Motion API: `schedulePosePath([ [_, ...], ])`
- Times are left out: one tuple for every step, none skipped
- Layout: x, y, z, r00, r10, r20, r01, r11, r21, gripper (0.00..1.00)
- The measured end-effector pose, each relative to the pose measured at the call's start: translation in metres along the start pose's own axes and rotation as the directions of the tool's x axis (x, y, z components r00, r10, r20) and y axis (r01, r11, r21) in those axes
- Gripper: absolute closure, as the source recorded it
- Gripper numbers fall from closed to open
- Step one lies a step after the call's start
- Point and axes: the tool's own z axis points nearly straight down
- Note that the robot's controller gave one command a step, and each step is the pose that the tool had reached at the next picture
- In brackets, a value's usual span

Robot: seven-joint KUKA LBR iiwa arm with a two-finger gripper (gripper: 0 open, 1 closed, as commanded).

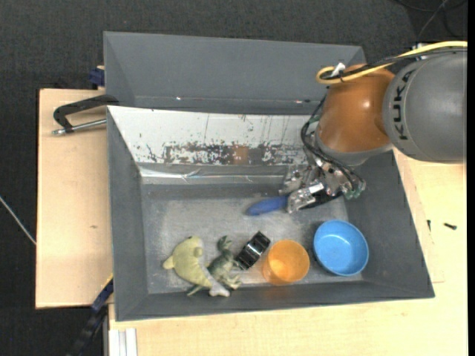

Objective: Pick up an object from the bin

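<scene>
My gripper (303, 197) hangs in the right half of the bin, near the back wall, under the orange wrist cover. A small, long blue thing (266, 207) lies on the bin floor just to its left. The blue thing's right end reaches right up to the gripper, and that meeting point is hidden. A round blue bowl (341, 248) stands in front of the gripper, toward the front right corner.
Along the front wall, from right to left, stand an orange cup (286, 262), a small black block (254, 248), a dark green dinosaur toy (223, 270) and a pale green soft toy (187, 264). The bin's walls slope inward.
</scene>
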Motion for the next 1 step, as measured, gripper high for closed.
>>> schedulePosePath([
  [-0.0018,0.0002,-0.0095,1.0,0.001,-0.003,-0.001,1.0,-0.001,1.0],
])
